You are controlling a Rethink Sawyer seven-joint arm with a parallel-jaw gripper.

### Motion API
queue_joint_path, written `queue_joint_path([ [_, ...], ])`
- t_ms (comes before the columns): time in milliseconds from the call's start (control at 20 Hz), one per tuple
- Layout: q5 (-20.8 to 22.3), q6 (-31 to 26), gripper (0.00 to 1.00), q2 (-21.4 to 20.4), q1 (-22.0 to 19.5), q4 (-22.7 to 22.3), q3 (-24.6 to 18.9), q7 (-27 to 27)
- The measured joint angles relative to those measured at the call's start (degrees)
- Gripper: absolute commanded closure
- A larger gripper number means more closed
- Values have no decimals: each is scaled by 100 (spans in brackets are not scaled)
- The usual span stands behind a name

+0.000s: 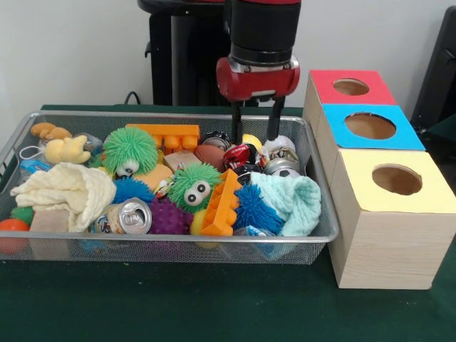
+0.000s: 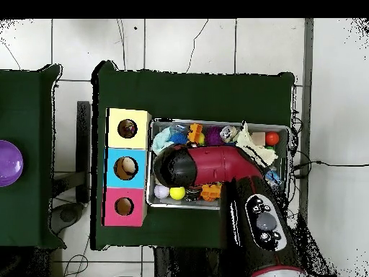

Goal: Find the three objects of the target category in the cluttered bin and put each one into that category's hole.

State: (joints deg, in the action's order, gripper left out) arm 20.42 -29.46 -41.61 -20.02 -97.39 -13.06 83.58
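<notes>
The gripper [image 1: 254, 132] hangs with its two fingers parted and empty over the far right corner of the wire bin [image 1: 324, 231], tips still above crushed cans [image 1: 283, 165] beside a yellow ball [image 1: 251, 140]. Which category is wanted cannot be told; if cans, another one [image 1: 130, 216] lies at the near wall. To do this well, the jaws should straddle one can only and lift straight, clear of the teal cloth [image 1: 292, 201]. The holed boxes [image 1: 385, 185] stand just right of the bin on a dark green table cover [image 1: 178, 303]; behind is a pale wall, and overhead a tiled floor [image 2: 180, 43]
</notes>
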Motion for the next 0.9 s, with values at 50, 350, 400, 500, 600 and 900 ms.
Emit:
queue_joint_path([
  [50,40,66,0,30,-4,-1,-26,0],
  [350,468,404,0,257,-101,-27,-414,-1],
  [400,591,405,0,312,-191,-46,-596,-6],
  [500,702,403,0,370,-316,-72,-801,-25],
  [600,866,368,0,472,-563,-113,-1132,-93],
  [900,1055,33,0,596,-987,-213,-1544,-285],
])
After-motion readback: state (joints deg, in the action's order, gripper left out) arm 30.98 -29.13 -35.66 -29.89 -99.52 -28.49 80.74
